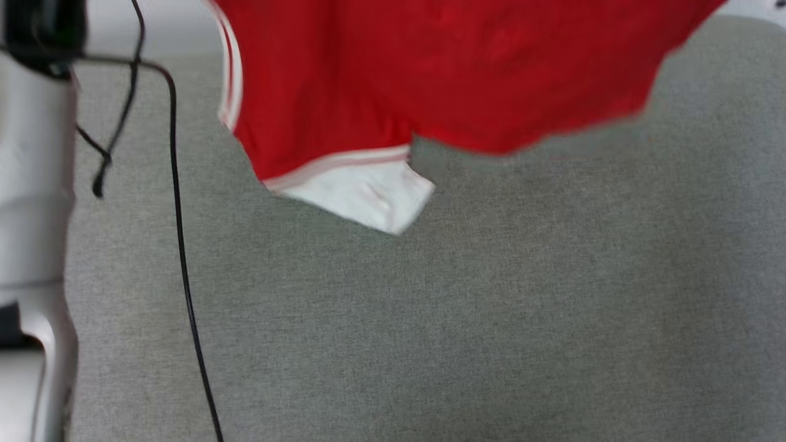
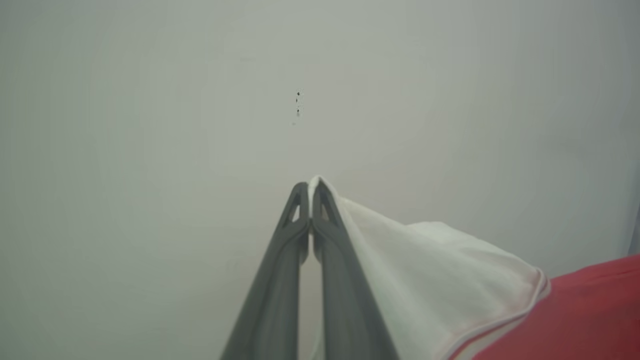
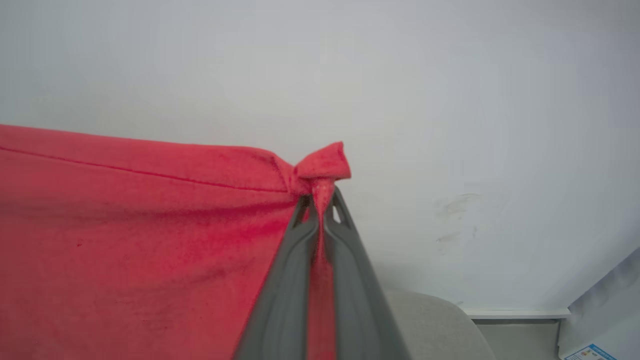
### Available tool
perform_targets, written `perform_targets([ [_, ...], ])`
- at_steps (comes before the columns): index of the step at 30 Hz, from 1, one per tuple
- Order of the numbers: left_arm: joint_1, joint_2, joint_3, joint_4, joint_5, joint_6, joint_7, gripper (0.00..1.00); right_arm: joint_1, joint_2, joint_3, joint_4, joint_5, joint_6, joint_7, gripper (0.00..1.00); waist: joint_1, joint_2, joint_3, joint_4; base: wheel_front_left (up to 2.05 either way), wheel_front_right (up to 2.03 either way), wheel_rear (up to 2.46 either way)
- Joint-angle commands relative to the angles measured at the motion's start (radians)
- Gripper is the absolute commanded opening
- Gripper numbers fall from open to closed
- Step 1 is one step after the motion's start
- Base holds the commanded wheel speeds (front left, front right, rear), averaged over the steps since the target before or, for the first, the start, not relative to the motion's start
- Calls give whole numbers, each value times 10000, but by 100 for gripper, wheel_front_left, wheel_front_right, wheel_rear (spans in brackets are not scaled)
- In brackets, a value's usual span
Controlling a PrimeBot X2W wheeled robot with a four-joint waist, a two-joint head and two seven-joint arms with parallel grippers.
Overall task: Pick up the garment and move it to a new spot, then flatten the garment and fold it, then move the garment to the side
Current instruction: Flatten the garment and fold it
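The left end effector point(image 2: 310, 192) is clenched on a white sleeve point(image 2: 425, 270), and the right end effector point(image 3: 320, 202) on a corner of the red jersey T-shirt point(image 1: 430, 73), which hangs above the grey fabric surface point(image 1: 491, 307). Best spread it taut and lower it evenly.

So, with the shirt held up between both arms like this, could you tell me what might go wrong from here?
1. The left end effector pinches only the tip of the white sleeve; the weight of the garment could pull it free.
2. The right end effector holds a small bunched red corner, which might likewise slip.
3. A hanging sleeve dangles low over the grey surface, so it may land folded under when lowered.
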Motion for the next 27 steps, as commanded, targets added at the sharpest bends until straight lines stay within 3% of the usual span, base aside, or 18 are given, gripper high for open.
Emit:
perform_targets([
  [1,-463,50,-18,292,87,-55,-56,0,-320,82,-89,90,-117,-9,-217,0,-1,0,189,-56,0,0,0],
  [8,-2680,320,-204,1668,389,-183,-46,0,-1838,388,-471,586,-555,-11,-1060,0,-1,0,1066,-268,0,0,0],
  [14,-3675,501,-256,2373,408,-270,-22,0,-2688,575,-391,1092,-714,-11,-1652,0,-1,0,2081,-347,0,0,0],
  [18,-3512,399,-218,3173,80,-385,-310,0,-2898,775,-274,2079,-713,-11,-2232,0,-1,0,2782,-278,0,0,0],
  [27,-2217,27,-376,4290,-829,-535,-761,0,-2210,1061,214,3821,-442,-9,-2847,0,-1,0,2935,20,0,0,0],
])
